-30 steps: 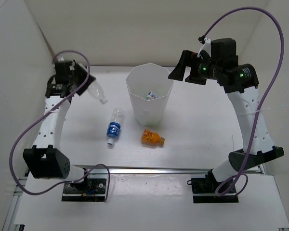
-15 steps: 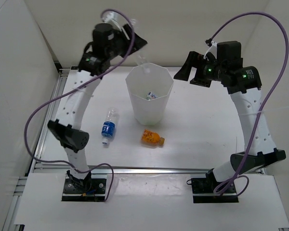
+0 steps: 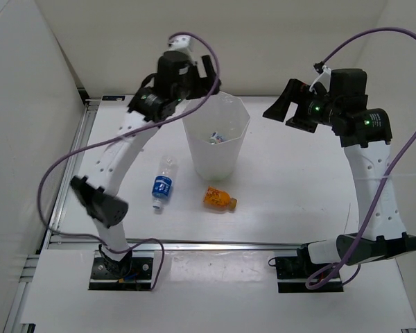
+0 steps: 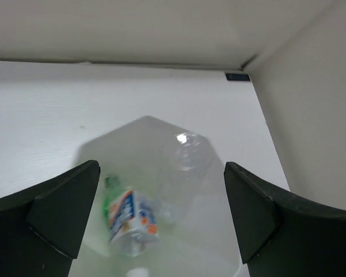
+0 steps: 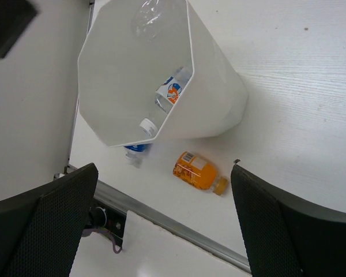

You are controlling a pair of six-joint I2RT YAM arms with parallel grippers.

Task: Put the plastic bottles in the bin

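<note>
Now left pincer [image 4: 161,166] spread, empty, above bin [image 3: 218,161]; blue-label bottle [image 3: 163,186] lies cap toward near edge

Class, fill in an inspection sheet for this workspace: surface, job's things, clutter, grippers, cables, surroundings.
Surface: white table.
Job's things: bin upright mid-table. Inside it are the clear unlabelled bottle, the white-label bottle and part of a green bottle. The blue-label bottle and orange bottle lie on the table on the bin's near side.
Clutter: nothing seen.
Grippers: left gripper open and empty above the bin's mouth. Right gripper open and empty, raised to the bin's right.
Cables: purple cables loop from each arm, clear of the bottles.
Surroundings: plain white walls.
</note>
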